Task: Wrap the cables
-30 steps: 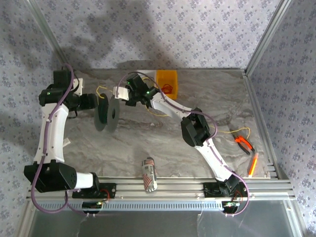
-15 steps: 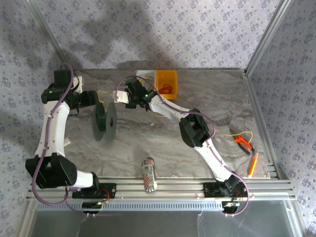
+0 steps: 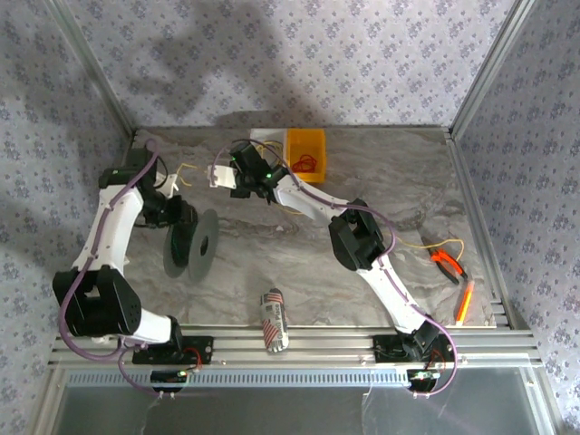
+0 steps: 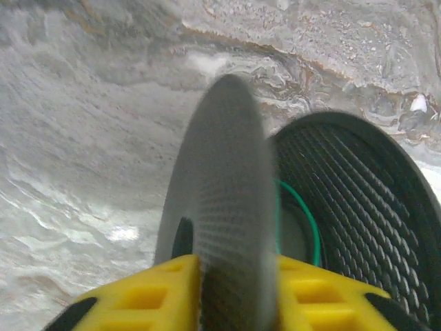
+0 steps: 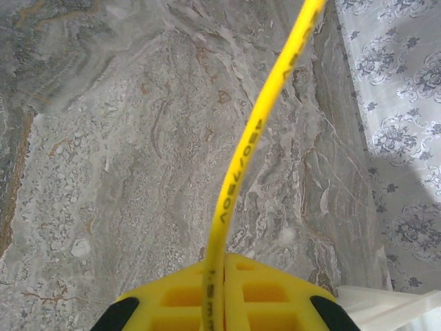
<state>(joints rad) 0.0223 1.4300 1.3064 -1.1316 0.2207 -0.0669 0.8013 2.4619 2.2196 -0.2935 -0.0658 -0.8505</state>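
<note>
A yellow cable [image 5: 242, 181] runs up out of my right gripper [image 5: 222, 270], whose yellow fingers are shut on it. In the top view the right gripper [image 3: 218, 176] hangs over the far left of the table, and the yellow cable [image 3: 186, 171] curls out past it. The cable's other end lies at the right [image 3: 437, 243]. The red-orange cable [image 3: 307, 164] lies coiled in the yellow bin [image 3: 305, 143]. My left gripper [image 4: 231, 265] is closing on the near flange of the black spool [image 4: 224, 200]. That spool [image 3: 192, 245] stands on edge left of centre.
A green wire [image 4: 311, 222] circles the spool's hub. A striped can [image 3: 274, 319] lies near the front rail. Orange-handled pliers [image 3: 446, 263] and an orange tool [image 3: 464, 301] lie at the right edge. Metal frame posts border the table.
My left gripper is closing on the spool's flange, and the spool has rolled nearer. The right gripper shifted a little left a second ago, then stayed put.
</note>
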